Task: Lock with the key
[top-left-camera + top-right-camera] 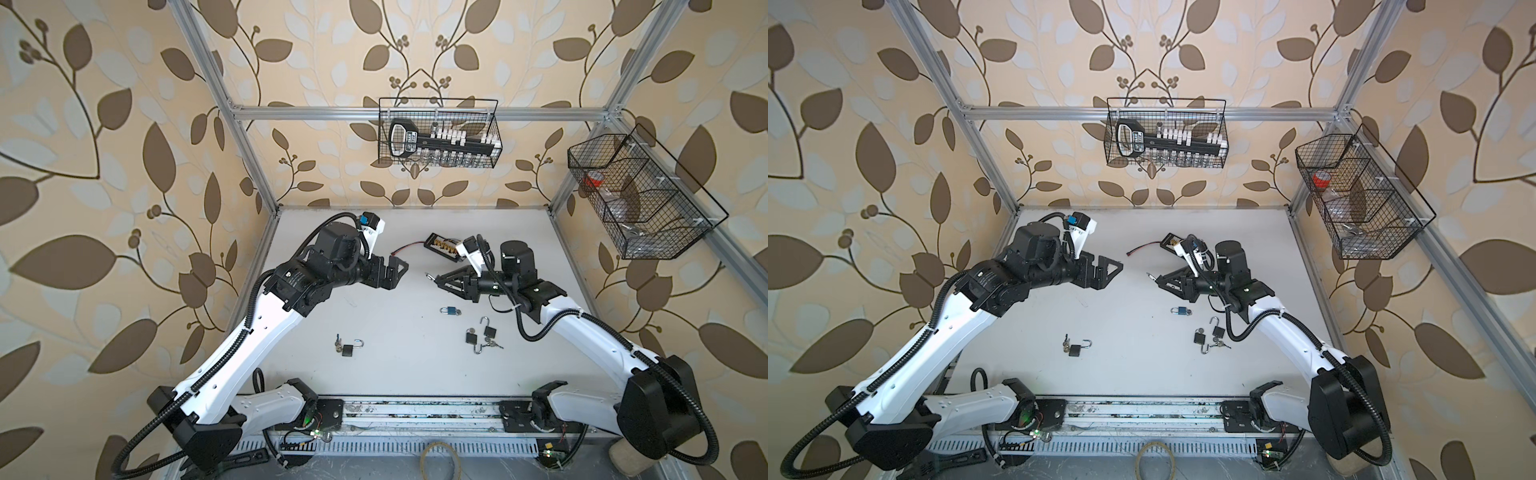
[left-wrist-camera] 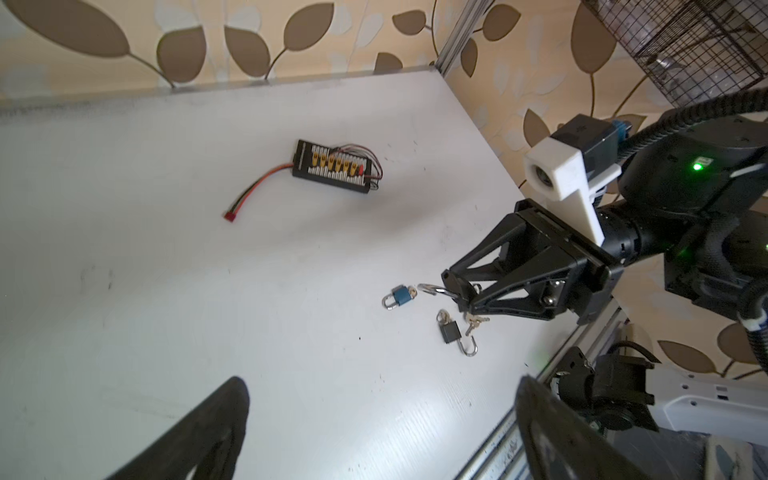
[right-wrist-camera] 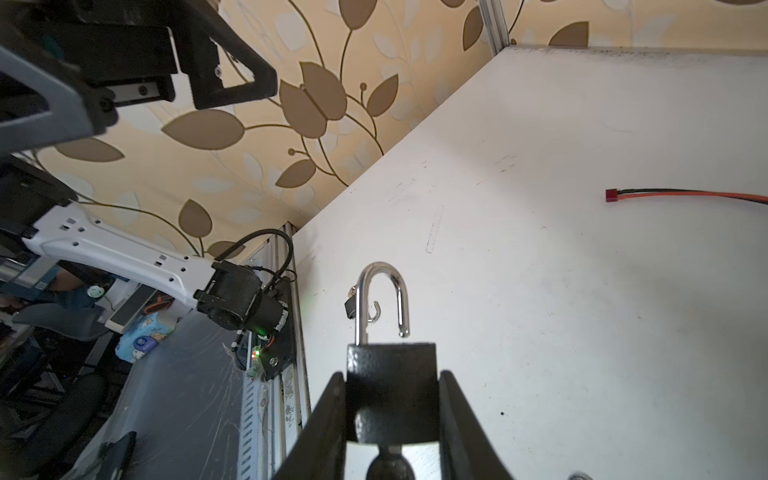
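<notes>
My right gripper (image 3: 391, 378) is shut on the body of a black padlock (image 3: 390, 390), held above the table. Its silver shackle (image 3: 382, 291) stands open and points away from the fingers. A dark rounded piece (image 3: 388, 465), apparently the key's head, shows at the body's underside between the fingers. In both top views the right gripper (image 1: 436, 279) (image 1: 1158, 280) hangs over the table's middle, shackle tip toward the left arm. My left gripper (image 1: 399, 272) (image 2: 382, 395) is open and holds nothing, facing the right gripper across a gap.
A shut blue padlock (image 1: 451, 310) lies below the right gripper. Two open black padlocks (image 1: 490, 330) (image 1: 471, 337) with keys (image 1: 492, 343) lie at the right, another (image 1: 347, 350) at the left. A connector board (image 1: 442, 244) with a red-black cable lies at the back. Wire baskets (image 1: 438, 133) (image 1: 640, 195) hang on the walls.
</notes>
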Action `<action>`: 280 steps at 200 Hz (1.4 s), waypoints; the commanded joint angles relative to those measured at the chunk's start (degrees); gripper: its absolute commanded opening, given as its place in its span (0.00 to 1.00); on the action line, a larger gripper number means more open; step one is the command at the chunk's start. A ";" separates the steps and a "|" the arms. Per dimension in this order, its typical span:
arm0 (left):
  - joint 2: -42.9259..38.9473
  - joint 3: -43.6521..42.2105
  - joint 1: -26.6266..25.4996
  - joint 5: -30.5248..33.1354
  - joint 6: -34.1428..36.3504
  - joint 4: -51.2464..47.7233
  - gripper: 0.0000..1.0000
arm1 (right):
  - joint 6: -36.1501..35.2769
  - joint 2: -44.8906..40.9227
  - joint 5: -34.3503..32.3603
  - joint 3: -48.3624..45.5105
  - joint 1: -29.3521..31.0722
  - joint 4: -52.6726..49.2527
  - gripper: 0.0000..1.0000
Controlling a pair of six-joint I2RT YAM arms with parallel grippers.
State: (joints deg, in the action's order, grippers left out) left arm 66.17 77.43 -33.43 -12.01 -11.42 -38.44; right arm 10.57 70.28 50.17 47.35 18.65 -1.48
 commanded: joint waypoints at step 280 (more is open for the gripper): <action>2.38 -2.59 -0.34 -42.74 27.50 10.95 0.58 | 6.04 -2.52 23.59 13.21 4.66 -5.01 0.00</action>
State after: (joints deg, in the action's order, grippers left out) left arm 67.85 72.88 -33.43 -52.07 15.20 -26.68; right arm 15.11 69.06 71.26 59.42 22.94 -9.56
